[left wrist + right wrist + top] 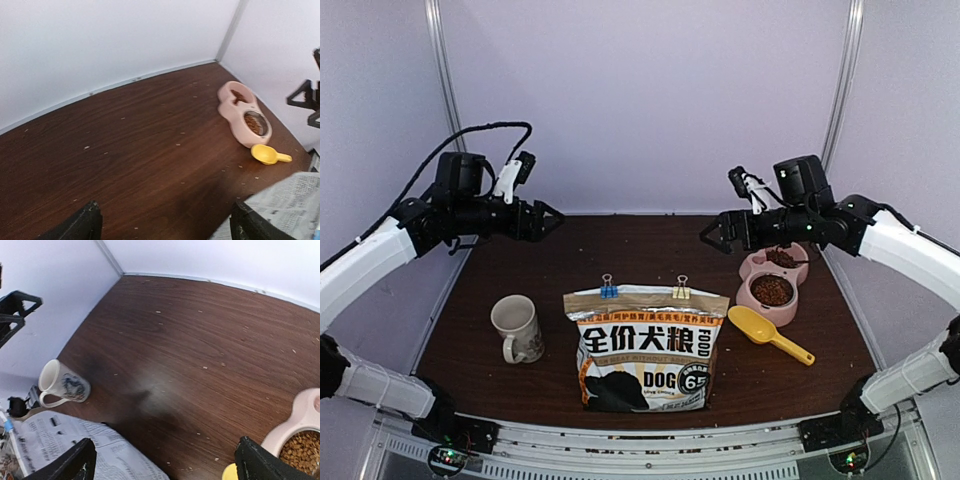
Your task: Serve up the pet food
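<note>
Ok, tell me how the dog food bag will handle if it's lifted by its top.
The dog food bag looks soft-sided and creased, so it would probably sag. It bulges full, so likely heavy. Two binder clips hold its top shut, so spilling seems unlikely.

soft, even light; pale glare patch on the table (pixel 150 387); wrist views slightly blurred, edges bowed.

the white bag (pixel 647 350) reads "全价犬粮", with "food" beside and "dog" below.
</note>
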Robot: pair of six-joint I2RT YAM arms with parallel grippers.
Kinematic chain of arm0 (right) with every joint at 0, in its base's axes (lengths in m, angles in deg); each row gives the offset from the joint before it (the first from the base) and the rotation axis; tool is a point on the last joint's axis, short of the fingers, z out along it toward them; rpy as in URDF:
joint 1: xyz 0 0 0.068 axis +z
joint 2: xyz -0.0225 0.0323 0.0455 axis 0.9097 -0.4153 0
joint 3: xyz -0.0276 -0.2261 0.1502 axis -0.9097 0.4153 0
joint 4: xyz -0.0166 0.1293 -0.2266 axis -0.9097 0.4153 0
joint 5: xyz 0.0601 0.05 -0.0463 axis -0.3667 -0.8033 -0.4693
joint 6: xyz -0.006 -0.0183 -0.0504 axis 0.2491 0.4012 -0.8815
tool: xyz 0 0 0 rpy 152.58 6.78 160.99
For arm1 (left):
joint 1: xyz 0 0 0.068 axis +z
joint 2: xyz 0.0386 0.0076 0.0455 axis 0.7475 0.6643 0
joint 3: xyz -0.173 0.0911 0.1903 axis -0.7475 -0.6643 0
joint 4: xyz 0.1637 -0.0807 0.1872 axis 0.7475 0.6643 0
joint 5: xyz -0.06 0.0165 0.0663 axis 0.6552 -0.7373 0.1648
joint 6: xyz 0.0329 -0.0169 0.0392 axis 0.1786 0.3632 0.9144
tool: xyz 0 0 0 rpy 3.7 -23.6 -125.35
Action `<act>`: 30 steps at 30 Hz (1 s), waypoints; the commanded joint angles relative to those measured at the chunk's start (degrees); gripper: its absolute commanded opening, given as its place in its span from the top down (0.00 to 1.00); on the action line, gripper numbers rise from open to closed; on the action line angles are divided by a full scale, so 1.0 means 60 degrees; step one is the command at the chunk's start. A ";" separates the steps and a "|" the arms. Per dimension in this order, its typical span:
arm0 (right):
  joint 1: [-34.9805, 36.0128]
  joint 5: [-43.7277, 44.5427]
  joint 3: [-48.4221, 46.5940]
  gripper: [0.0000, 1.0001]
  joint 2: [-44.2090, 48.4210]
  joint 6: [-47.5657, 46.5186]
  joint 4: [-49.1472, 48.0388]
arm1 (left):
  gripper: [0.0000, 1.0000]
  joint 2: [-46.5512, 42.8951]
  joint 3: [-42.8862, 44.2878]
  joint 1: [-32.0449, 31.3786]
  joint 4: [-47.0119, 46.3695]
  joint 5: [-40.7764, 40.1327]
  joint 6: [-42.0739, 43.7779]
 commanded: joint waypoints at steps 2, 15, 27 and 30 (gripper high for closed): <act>-0.1740 0.0908 0.1402 0.02 0.0395 0.0911 -0.1146 | 0.08 0.0135 -0.1457 0.2355 -0.1731 0.0266 -0.0566; -0.5994 0.1540 0.5605 0.02 0.3282 0.0493 -0.3615 | 0.02 -0.3231 -0.6218 0.6961 -0.4028 -0.3025 -0.0795; -0.6180 0.3638 0.9931 0.02 0.4921 -0.0735 -1.0123 | 0.02 -0.2707 -0.9336 0.6909 -0.9082 -0.2894 0.0578; -0.6177 0.3803 1.0349 0.02 0.4159 -0.1243 -1.1567 | 0.02 -0.1716 -0.9054 0.6838 -0.9987 -0.2724 0.0849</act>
